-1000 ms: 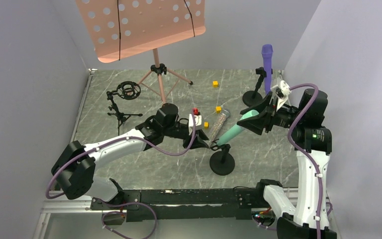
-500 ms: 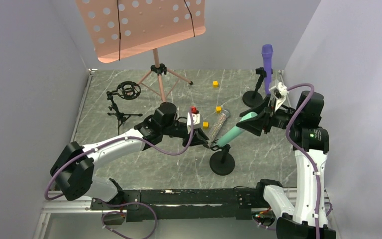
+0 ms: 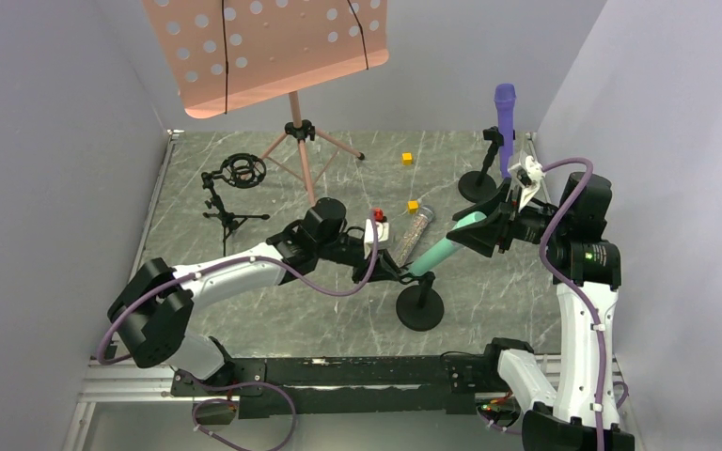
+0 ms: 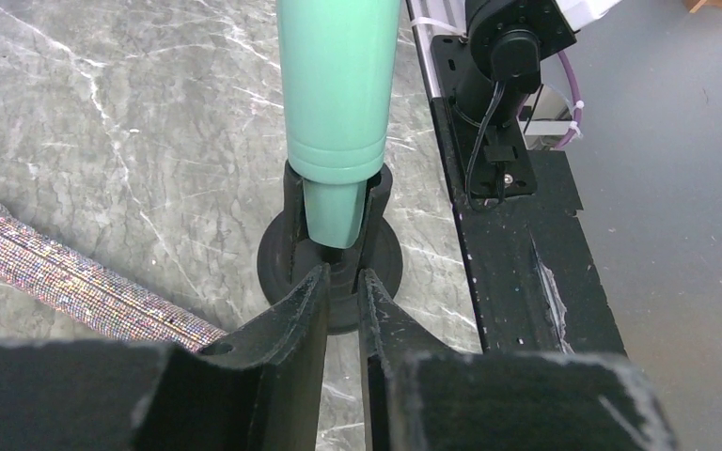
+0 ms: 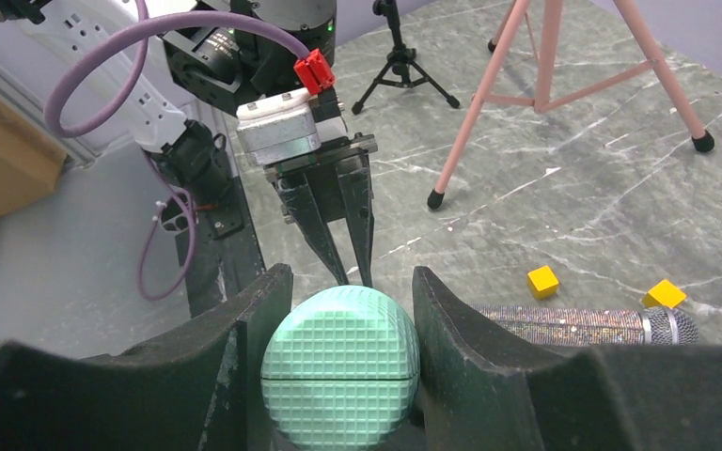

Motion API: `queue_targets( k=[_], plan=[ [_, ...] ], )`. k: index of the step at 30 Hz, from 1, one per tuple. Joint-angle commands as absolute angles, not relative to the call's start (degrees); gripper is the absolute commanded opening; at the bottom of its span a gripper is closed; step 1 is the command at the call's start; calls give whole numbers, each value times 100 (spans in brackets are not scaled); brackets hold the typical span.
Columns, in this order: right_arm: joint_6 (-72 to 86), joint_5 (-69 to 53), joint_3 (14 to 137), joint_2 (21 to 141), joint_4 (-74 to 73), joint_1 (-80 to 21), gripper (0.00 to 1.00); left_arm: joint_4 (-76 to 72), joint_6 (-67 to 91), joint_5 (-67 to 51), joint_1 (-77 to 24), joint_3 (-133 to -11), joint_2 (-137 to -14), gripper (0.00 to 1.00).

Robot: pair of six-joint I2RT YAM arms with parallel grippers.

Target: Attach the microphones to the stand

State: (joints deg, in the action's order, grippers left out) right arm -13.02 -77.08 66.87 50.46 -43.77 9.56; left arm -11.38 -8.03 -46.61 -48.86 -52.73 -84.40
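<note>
1. Mint-teal microphone (image 4: 338,85) is found nearest, over the near stand (image 3: 420,310), whose round base is set close to the black rail (image 3: 338,371) at the near edge of the table (image 3: 244,310); its narrow tail is seen between the two prongs of the clip (image 4: 291,211); its gridded head is clamped between the fingers of the right gripper (image 5: 343,310).
2. Its long axis is tilted; in the top view it runs from the clip up and to the right, so the head lies toward the right arm and the tail toward the left; a push along that axis, down into the clip, is judged to be what seating calls for, and the right arm is the one placed to give it.
3. The left gripper (image 4: 343,296) is held low at the near stand, just under the clip; its fingers are drawn close, with only a narrow slit between them; whether the tips pinch the stem cannot be told.
4. Just beyond, the glittery silver-pink microphone (image 3: 412,235) is laid flat on the table beside the left wrist, not yet mounted; a yellow cube (image 3: 413,206) is seen behind it; little room is left on that side, so any swing of the tail leftward is judged risky.
5. Farther back, the purple microphone (image 3: 505,108) is stood upright in the far stand (image 3: 478,185), close behind the right arm's wrist; the wall (image 3: 677,188) hems that arm in on its outer side; the pink music stand (image 3: 273,56) is set at the rear, well apart.
</note>
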Motion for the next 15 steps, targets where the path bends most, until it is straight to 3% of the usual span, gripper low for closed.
queue_targets(
  k=[1, 10, 15],
  plan=[
    [-1434, -7668, 6671, 4971, -4210, 984, 11, -1456, -784, -4675, -4930, -5511, -8504, 23],
    [-1406, -7683, 6627, 4959, -4165, 984, 11, -1549, -705, -4676, -4928, -5480, -8475, 24],
    [-1423, -7682, 6630, 4951, -4176, 984, 11, -1448, -713, -4798, -4752, -5434, -8239, 30]
  ],
)
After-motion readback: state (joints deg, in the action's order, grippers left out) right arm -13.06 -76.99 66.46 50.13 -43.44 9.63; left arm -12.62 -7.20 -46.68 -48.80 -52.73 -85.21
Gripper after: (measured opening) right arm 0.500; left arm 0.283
